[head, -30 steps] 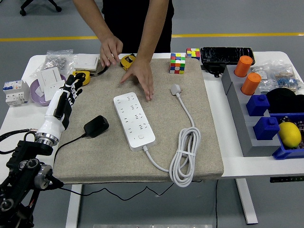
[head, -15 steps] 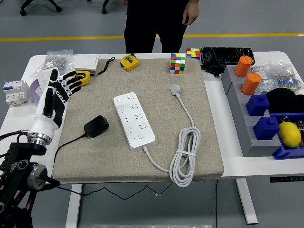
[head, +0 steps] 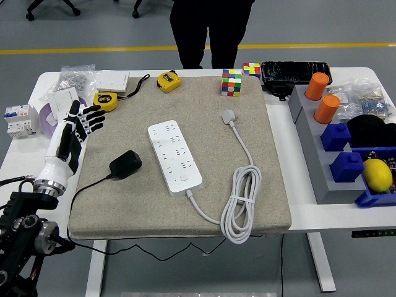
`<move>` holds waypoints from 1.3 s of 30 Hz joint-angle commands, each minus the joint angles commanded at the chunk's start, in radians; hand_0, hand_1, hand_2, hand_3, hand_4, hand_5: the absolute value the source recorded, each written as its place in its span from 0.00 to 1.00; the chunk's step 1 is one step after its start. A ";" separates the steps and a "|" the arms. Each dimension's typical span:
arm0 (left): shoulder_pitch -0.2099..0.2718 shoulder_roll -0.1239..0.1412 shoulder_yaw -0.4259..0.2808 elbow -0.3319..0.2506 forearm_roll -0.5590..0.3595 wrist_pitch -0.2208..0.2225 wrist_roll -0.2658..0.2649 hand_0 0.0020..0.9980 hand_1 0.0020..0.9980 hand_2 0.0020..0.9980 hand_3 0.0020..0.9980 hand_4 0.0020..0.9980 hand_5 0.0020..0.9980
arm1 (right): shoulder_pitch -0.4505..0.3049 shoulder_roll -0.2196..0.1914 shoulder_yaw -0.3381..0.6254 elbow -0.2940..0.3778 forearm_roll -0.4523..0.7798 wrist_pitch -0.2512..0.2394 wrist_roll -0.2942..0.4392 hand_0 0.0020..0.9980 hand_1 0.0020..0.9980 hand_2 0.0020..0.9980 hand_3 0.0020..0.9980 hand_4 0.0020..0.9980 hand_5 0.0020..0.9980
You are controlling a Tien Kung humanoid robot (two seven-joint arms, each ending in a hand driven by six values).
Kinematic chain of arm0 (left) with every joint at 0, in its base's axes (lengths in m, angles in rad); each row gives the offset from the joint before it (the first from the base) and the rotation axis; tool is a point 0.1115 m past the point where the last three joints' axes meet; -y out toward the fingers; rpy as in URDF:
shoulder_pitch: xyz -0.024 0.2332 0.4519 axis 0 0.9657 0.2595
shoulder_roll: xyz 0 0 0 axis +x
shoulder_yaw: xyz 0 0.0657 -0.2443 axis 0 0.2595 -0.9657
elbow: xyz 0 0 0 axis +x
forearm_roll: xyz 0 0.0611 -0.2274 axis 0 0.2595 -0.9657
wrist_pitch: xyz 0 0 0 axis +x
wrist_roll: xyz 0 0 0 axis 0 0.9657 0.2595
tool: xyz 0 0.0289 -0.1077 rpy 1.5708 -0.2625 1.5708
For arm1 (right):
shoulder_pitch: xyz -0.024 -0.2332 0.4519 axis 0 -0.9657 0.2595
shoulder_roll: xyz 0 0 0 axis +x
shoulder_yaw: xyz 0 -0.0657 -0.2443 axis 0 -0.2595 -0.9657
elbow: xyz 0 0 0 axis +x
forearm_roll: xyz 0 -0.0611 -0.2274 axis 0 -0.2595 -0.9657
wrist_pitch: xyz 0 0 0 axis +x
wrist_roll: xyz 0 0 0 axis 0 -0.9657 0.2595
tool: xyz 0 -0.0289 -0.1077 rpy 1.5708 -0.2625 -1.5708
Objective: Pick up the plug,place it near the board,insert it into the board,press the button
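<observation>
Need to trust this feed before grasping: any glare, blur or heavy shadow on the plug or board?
Head view: even, soft light; black plug and white board sharp on the mat, no glare, faint shadows only; left hand also in focus.

We see the dark-clothed person (head: 207,31) at the table's far side cut off above the waist by the top edge; the thin black adapter cable (head: 179,252) drops over the beige mat's left edge.
</observation>
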 joint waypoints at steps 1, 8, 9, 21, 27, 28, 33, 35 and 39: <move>0.000 0.000 0.000 0.000 0.002 0.001 0.000 0.73 0.74 0.71 0.68 1.00 1.00 | 0.000 0.000 0.001 0.000 -0.001 0.000 0.000 0.88 0.73 0.72 0.72 1.00 0.68; 0.005 -0.001 0.010 -0.003 0.047 0.019 0.011 0.71 0.71 0.67 0.66 1.00 0.77 | -0.011 0.008 0.016 0.000 -0.020 0.000 -0.002 0.88 0.73 0.72 0.72 1.00 0.68; 0.005 0.000 0.012 -0.003 0.051 0.020 0.013 0.71 0.71 0.67 0.66 1.00 0.77 | -0.011 0.009 0.017 0.000 -0.022 0.000 -0.002 0.88 0.73 0.72 0.72 1.00 0.68; 0.011 0.003 0.011 -0.010 0.139 0.052 0.037 0.61 0.61 0.57 0.53 0.72 0.12 | -0.014 0.012 0.020 0.000 -0.021 0.001 0.000 0.88 0.73 0.72 0.72 1.00 0.68; 0.009 0.003 0.009 -0.014 0.135 0.039 0.036 0.62 0.65 0.59 0.56 0.73 0.21 | -0.015 0.012 0.019 0.000 -0.021 0.001 0.001 0.88 0.73 0.72 0.72 1.00 0.68; 0.008 0.003 0.008 -0.014 0.133 0.034 0.036 0.62 0.65 0.59 0.56 0.73 0.21 | -0.013 0.012 0.017 0.000 -0.018 0.001 0.002 0.88 0.73 0.72 0.72 1.00 0.68; 0.008 0.001 0.008 -0.011 0.135 0.019 0.038 0.72 0.76 0.69 0.62 0.81 0.30 | -0.010 0.011 0.014 0.000 -0.015 0.000 0.002 0.88 0.73 0.72 0.72 1.00 0.68; 0.009 -0.001 0.008 -0.008 0.134 0.016 0.038 0.72 0.76 0.69 0.62 0.81 0.30 | -0.011 0.011 0.013 0.000 -0.014 0.000 0.002 0.88 0.73 0.72 0.72 1.00 0.68; 0.014 -0.004 0.006 -0.002 0.129 0.012 0.040 0.83 0.84 0.80 0.84 0.87 0.38 | -0.014 0.012 0.017 0.000 -0.017 0.000 0.001 0.88 0.73 0.72 0.72 1.00 0.68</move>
